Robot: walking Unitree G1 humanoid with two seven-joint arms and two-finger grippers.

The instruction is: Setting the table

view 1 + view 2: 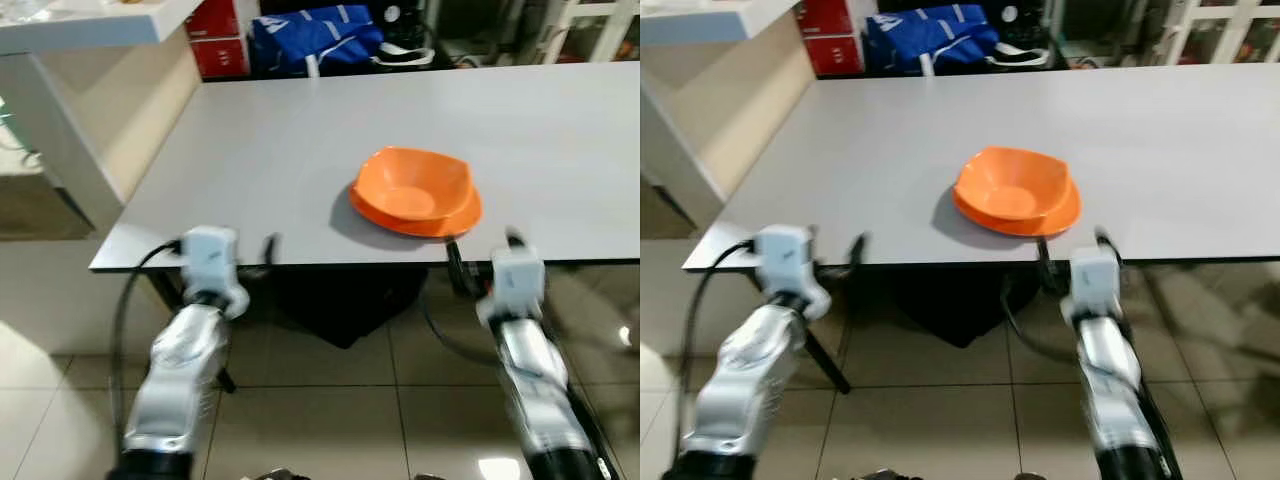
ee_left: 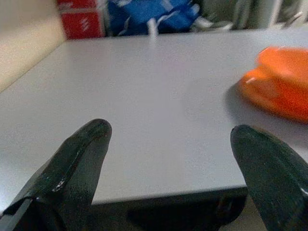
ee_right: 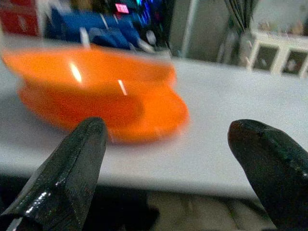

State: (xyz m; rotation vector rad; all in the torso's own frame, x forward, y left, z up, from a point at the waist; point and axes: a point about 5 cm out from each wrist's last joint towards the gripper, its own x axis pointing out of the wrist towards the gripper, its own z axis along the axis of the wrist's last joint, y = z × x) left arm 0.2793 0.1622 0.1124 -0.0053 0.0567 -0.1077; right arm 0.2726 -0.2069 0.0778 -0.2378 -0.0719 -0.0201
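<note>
Bowl (image 1: pixel 415 190) near table (image 1: pixel 250 150) front edge | both tools (image 2: pixel 168 159) (image 3: pixel 168 159) spread, empty

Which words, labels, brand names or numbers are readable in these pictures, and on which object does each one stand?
No text can be read in any view.
Red boxes behind the table: pale marks, too blurred to read.
Blue bag: white stripes, no legible letters.
Glowing red sign in the background of the right wrist view: too blurred to read.
Orange bowl: no print visible.
</note>
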